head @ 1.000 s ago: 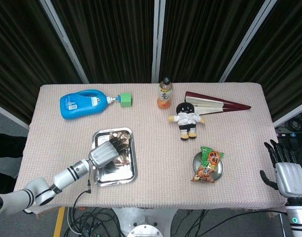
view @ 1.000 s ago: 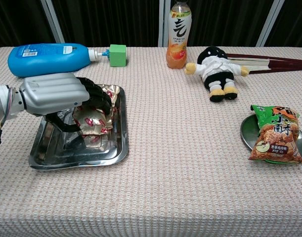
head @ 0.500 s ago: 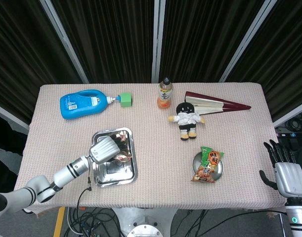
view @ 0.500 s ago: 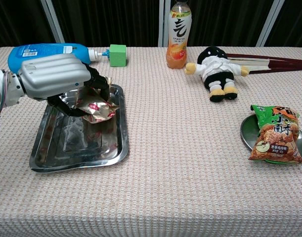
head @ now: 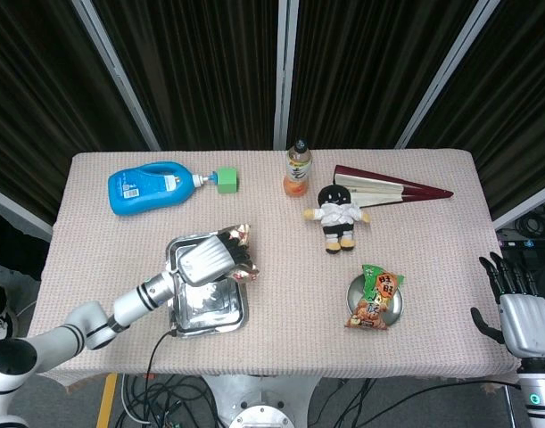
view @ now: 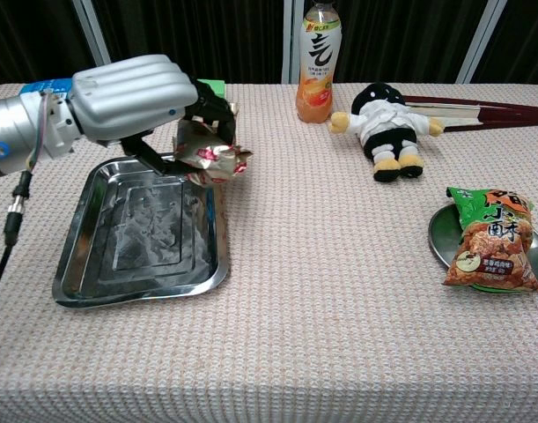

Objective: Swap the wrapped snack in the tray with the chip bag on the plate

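Observation:
My left hand point(head: 211, 259) point(view: 138, 97) grips the foil-wrapped snack point(view: 207, 152) point(head: 243, 254) and holds it in the air above the right rim of the steel tray point(head: 190, 316) point(view: 110, 282). Nothing lies in the tray. The orange and green chip bag point(head: 375, 299) point(view: 494, 240) lies on the small green plate point(head: 395, 308) point(view: 441, 236) at the right. My right hand point(head: 520, 314) hangs off the table's right edge, fingers spread, holding nothing; the chest view does not show it.
A blue detergent bottle point(head: 150, 187), a green cube point(head: 227, 181), a drink bottle point(head: 296, 169), a plush doll point(head: 340, 214) and a folded dark red fan point(head: 392, 189) line the back of the table.
My left hand closed on the snack in the tray, lifted it out and carried it up and to the right, past the tray's right rim. The right hand stayed put.

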### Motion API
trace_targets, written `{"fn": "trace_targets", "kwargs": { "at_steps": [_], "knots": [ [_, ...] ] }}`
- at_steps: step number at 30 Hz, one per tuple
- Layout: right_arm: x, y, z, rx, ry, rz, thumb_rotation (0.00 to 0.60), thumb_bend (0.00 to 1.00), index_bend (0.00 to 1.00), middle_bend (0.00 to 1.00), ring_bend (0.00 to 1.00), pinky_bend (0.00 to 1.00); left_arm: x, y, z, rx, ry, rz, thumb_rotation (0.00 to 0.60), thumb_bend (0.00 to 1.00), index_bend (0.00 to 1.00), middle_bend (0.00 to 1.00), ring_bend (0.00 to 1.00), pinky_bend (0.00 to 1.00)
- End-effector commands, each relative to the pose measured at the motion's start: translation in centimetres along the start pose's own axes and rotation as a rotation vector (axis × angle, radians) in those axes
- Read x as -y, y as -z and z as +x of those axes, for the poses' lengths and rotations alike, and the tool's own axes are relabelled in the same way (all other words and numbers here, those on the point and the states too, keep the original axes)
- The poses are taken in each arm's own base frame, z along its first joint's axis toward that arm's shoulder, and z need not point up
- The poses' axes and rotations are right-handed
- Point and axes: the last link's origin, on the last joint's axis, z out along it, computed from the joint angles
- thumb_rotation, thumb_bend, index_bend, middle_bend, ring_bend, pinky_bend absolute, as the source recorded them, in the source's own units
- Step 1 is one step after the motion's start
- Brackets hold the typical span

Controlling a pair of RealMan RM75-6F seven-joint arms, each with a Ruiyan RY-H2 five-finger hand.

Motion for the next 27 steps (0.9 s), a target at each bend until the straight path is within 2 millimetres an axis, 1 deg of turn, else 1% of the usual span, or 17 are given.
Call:
{"fn": "trace_targets", "kwargs": {
  "at_steps": [1, 7, 11, 12, 14, 15, 16, 17, 18, 20, 24, 27],
  "knots": [
    [-0.2, 0.0, -0.1, 0.002, -0.004, -0.007, 0.600, 0.26, 0.00, 0.00, 0.00, 0.00, -0.7, -2.8, -0.1, -0.033, 0.027, -0.025, 0.600, 0.47, 0.54, 0.50, 0.41, 0.48],
    [-0.7, 0.0, -0.2, -0.001, -0.009, -0.026, 0.600, 0.26, 0.00, 0.00, 0.00, 0.00, -1.9, -6.4, -1.0, -0.035, 0.047, -0.049, 0.600, 0.47, 0.54, 0.50, 0.41, 0.48],
    [-1.0, -0.1, -0.5, 0.007, -0.012, -0.034, 0.600, 0.26, 0.00, 0.00, 0.00, 0.00, -2.2, -8.1, -1.5, -0.036, 0.057, -0.031, 0.600, 0.47, 0.52, 0.49, 0.41, 0.48],
    [-1.0, -0.1, -0.6, 0.009, -0.014, -0.035, 0.600, 0.26, 0.00, 0.00, 0.00, 0.00, -2.2, -8.5, -1.7, -0.032, 0.054, -0.025, 0.600, 0.47, 0.51, 0.47, 0.40, 0.47],
    [-1.0, -0.2, -0.7, 0.012, -0.016, -0.036, 0.600, 0.26, 0.00, 0.00, 0.00, 0.00, -1.9, -8.8, -2.2, -0.005, 0.018, -0.016, 0.600, 0.47, 0.42, 0.39, 0.35, 0.43],
    [-1.0, -0.2, -0.7, 0.013, -0.018, -0.036, 0.600, 0.26, 0.00, 0.00, 0.00, 0.00, -1.7, -8.9, -2.4, 0.012, -0.008, -0.015, 0.600, 0.42, 0.30, 0.30, 0.28, 0.36],
    [-1.1, -0.3, -0.8, 0.013, -0.020, -0.036, 0.600, 0.26, 0.00, 0.00, 0.00, 0.00, -1.5, -8.9, -2.5, 0.014, -0.038, -0.009, 0.600, 0.36, 0.21, 0.22, 0.22, 0.31],
    [-1.1, -0.3, -0.8, 0.013, -0.021, -0.036, 0.600, 0.26, 0.00, 0.00, 0.00, 0.00, -1.4, -8.8, -2.5, 0.011, -0.050, -0.003, 0.600, 0.31, 0.14, 0.16, 0.16, 0.27],
    [-1.1, -0.4, -0.8, 0.013, -0.022, -0.035, 0.600, 0.26, 0.00, 0.00, 0.00, 0.00, -1.2, -8.6, -2.6, 0.011, -0.054, 0.002, 0.600, 0.28, 0.11, 0.13, 0.14, 0.25],
    [-1.1, -0.4, -0.7, 0.010, -0.021, -0.033, 0.600, 0.26, 0.00, 0.00, 0.00, 0.00, -0.5, -7.8, -2.6, 0.013, -0.054, 0.013, 0.600, 0.26, 0.08, 0.12, 0.10, 0.21],
    [-1.0, -0.5, -0.7, 0.017, -0.015, -0.023, 0.600, 0.26, 0.00, 0.00, 0.00, 0.00, 1.5, -5.8, -1.6, -0.018, -0.070, 0.040, 0.600, 0.24, 0.08, 0.11, 0.09, 0.19],
    [-0.5, -0.7, -0.7, 0.032, -0.003, 0.003, 0.600, 0.26, 0.00, 0.00, 0.00, 0.00, 3.4, -3.1, -0.4, -0.041, -0.089, 0.088, 0.600, 0.22, 0.08, 0.11, 0.09, 0.19]
  ]
}}
